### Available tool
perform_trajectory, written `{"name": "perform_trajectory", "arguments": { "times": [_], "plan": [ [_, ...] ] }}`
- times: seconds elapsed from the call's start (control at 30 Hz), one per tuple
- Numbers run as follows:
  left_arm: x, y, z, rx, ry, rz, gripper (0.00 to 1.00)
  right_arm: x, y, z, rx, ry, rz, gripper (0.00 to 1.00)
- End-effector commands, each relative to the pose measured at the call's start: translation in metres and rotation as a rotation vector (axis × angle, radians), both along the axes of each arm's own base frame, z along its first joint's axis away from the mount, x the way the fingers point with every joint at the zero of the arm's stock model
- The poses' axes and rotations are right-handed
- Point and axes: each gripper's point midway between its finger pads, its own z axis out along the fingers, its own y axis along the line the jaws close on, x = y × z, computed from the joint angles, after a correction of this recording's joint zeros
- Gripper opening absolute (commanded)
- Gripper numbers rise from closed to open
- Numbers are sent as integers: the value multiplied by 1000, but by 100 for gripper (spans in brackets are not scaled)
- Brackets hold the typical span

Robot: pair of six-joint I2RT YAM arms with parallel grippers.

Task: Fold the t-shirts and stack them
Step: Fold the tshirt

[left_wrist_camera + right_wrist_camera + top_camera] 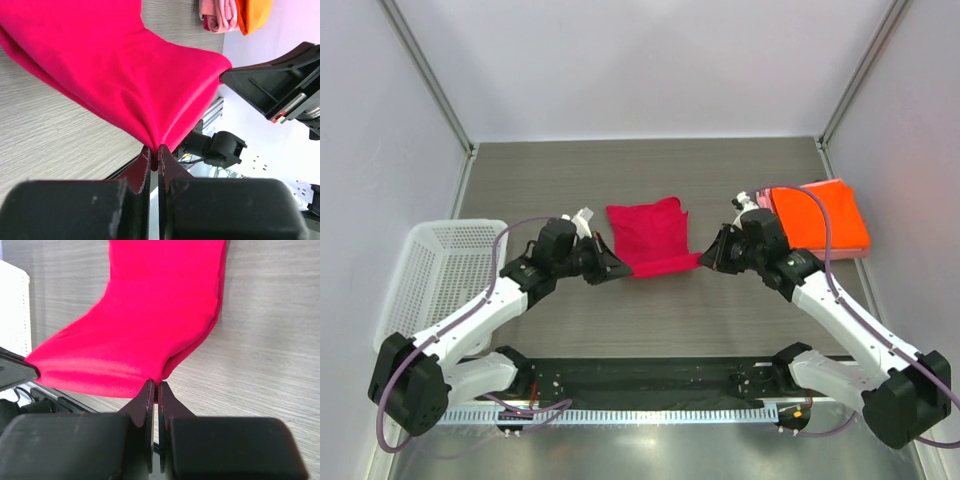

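The crimson-magenta t-shirt [648, 234] lies folded at the table's middle, its near edge lifted between the two arms. My left gripper [617, 267] is shut on its near left corner, and the cloth [125, 75] rises from the pinched jaws [158, 155]. My right gripper [704, 258] is shut on the near right corner [150, 330], with the jaws [157, 387] closed on the hem. A folded orange t-shirt [820, 214] lies on a pale pink one [761, 198] at the right. Both show at the top of the left wrist view, orange [254, 14] beside pink [218, 15].
A white mesh basket [438, 275] stands at the table's left edge, flat on its base. White enclosure walls close in on three sides. The black base rail [650, 380] runs along the near edge between the arm bases.
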Motion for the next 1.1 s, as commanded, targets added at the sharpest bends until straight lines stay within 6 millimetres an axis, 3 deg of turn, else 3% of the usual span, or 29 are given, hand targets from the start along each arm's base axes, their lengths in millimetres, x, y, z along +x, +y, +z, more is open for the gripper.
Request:
{"name": "perform_trajectory", "arguments": {
  "times": [0.0,0.17,0.2,0.27,0.3,0.33,0.4,0.53,0.6,0.63,0.67,0.7,0.8,0.83,0.87,0.9,0.93,0.97,1.0,1.03,1.07],
  "plan": [
    [1,-1,22,-20,-13,2,0,19,-8,26,-44,-75,-50,1],
    [22,2,29,22,-38,51,0,49,-7,35,-101,-96,-80,1],
    [26,1,26,30,-30,55,0,56,-6,28,-120,-79,-85,1],
    [36,4,30,27,-38,72,0,70,-2,40,-124,-107,-88,1],
    [40,5,27,35,-28,80,0,78,0,33,-141,-86,-88,1],
    [48,9,27,40,-30,97,0,88,3,45,-134,-113,-89,1],
    [60,11,33,38,-44,111,0,100,7,45,-141,-110,-92,1],
    [96,20,25,56,-19,145,0,136,12,49,-144,-113,-112,1],
    [114,22,30,57,-40,160,0,153,11,34,-157,-82,-129,1],
    [126,26,19,71,-13,174,0,163,13,38,-152,-92,-137,1],
    [134,26,19,73,-21,175,0,172,14,22,-162,-56,-137,1],
    [146,27,27,67,-38,184,0,186,11,28,-151,-73,-153,1],
    [174,29,2,97,13,194,0,211,14,5,-138,-31,-158,1],
    [192,32,10,97,-14,215,0,226,13,9,-126,-45,-169,1],
    [203,34,-13,116,31,223,0,235,14,5,-119,-40,-172,1],
    [217,42,-18,122,31,253,0,244,16,-17,-120,3,-167,1],
    [235,47,-19,132,8,298,0,261,16,-9,-101,-18,-185,1],
    [246,46,-46,134,53,297,0,271,15,-12,-103,-17,-205,1],
    [256,47,-51,109,66,304,0,280,16,-38,-111,22,-212,1],
    [263,45,-64,106,85,302,1,295,19,-28,-85,-3,-222,2],
    [278,41,-58,85,64,294,21,303,18,-35,-85,4,-231,10]
  ]
}}
